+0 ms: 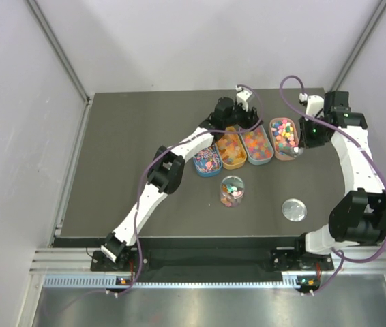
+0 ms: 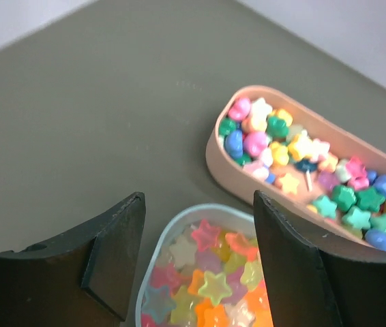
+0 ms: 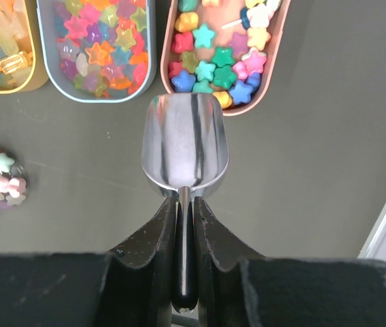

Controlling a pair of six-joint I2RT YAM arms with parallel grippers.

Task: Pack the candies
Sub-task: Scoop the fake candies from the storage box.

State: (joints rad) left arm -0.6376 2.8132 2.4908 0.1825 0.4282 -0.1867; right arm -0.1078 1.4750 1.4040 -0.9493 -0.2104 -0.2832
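**Top external: four candy trays in a row, right tool on the scoop**

Top external. Four oval trays sit side by side toward the far half of the dark bench [image 1: 125, 157]. From left to right they are a blue tray [image 1: 206, 175], an orange tray [image 1: 232, 167], a pale blue tray [image 1: 258, 163] and a pink tray [image 1: 271, 136]. All four are loaded with the candies [image 1: 256, 143]. A clear round jar [image 1: 232, 203] stands near the trays on the side toward the arm bases, and it also has mixed sweets inside. Its round lid [image 1: 294, 209] lies flat on the bench to the jar's right, apart from it.

Left wrist. The left tool [image 2: 196, 255] hangs over one end of the pale blue tray with its jaws spread wide and nothing between them. Star-shaped candies in pink, yellow and orange show in the gap. The pink tray lies just beyond, to the upper right.

Right wrist. The right tool [image 3: 185, 225] is clamped nearly closed on the dark handle of a metal scoop [image 3: 186, 146]. The scoop's bowl shows only bare metal. Its lip sits at the near end of the pink tray, and I cannot tell whether it touches the rim. The jar is at the left edge of this view.
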